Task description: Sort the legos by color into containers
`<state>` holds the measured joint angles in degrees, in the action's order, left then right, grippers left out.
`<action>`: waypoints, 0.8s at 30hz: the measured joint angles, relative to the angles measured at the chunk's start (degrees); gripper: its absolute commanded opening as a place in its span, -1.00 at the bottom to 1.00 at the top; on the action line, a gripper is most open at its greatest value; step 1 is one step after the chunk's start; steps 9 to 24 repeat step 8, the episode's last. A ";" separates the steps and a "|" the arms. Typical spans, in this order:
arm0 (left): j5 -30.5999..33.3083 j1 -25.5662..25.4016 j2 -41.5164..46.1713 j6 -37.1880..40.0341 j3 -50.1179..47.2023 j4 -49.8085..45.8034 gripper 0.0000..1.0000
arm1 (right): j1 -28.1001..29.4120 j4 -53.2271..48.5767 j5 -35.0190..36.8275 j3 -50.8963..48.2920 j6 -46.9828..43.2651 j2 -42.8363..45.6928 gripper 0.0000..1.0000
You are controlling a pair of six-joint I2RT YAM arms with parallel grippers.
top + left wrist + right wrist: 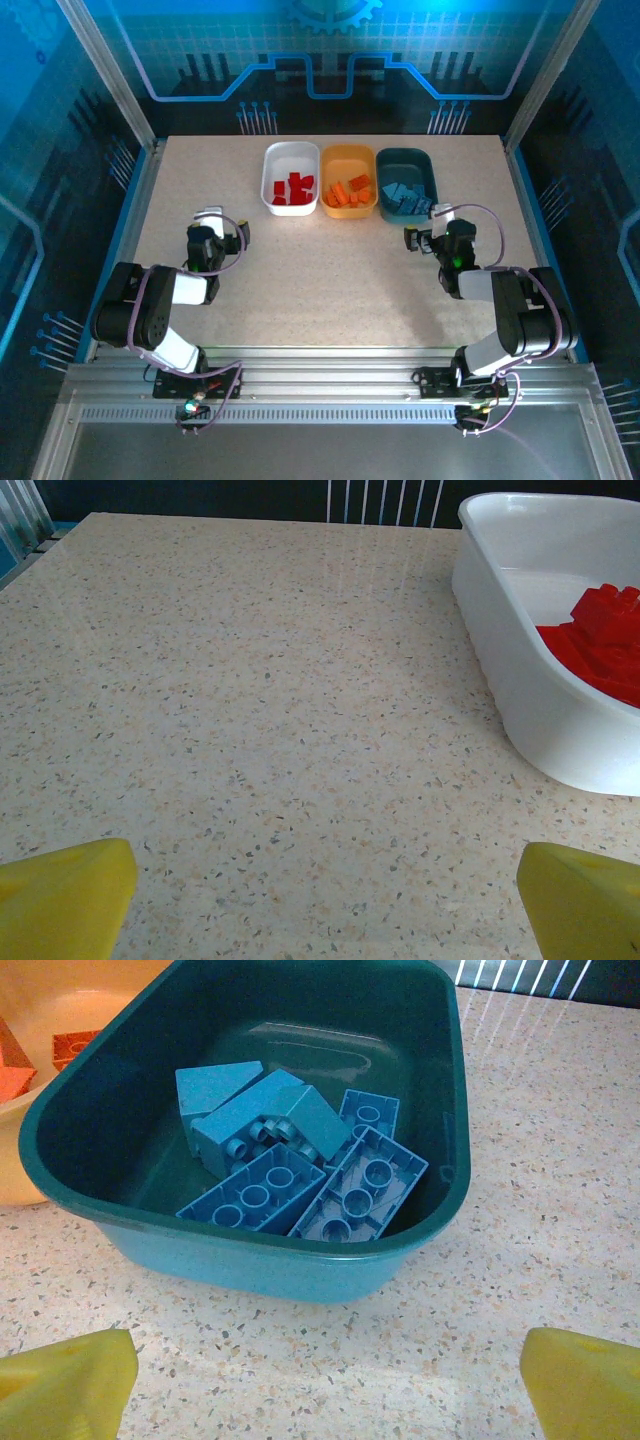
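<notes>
Three containers stand in a row at the far side of the table (330, 280), side by side and touching or almost touching. On the left is the white tub (290, 158), in the middle the orange tub (348, 160), on the right the dark teal tub (403, 162).

In the white tub lie the red legos (291, 189), gathered in the near half of it. The orange legos (349, 191) lie in the orange tub, also toward its near end. The blue legos (404, 199) are in the teal tub; from the right wrist camera I count about five of them (300, 1150), piled loosely. Two long ones lie at the front with the studs down, and one behind them is tipped on its side so its hollow underside shows. At the left edge of this same view a piece of the orange tub (60, 1010) shows, with an orange brick (75, 1045) inside.

The left gripper (208, 218) is low over the table, left of the white tub and somewhat nearer to the bases. Its yellow fingertips (65, 895) stand wide apart, with nothing between them but bare table. The white wall (530, 700) with red bricks (600, 630) is ahead on its right.

The right gripper (440, 215) is just in front of the teal tub's near right corner. Its jaws are also fully spread and hold nothing
</notes>
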<state>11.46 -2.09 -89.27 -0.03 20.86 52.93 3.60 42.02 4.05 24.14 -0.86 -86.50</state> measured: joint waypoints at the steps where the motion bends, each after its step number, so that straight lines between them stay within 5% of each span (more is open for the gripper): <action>1: -0.26 0.00 0.00 0.00 0.00 0.00 0.98 | 0.00 0.00 0.00 0.00 0.00 0.00 0.99; 8: -5.51 1.44 0.00 0.15 0.48 -1.18 0.98 | 0.00 0.02 0.00 0.00 0.00 0.00 0.99; 24: -5.51 1.44 0.00 0.15 0.48 -1.18 0.98 | 0.00 0.02 0.00 0.00 0.00 0.00 0.99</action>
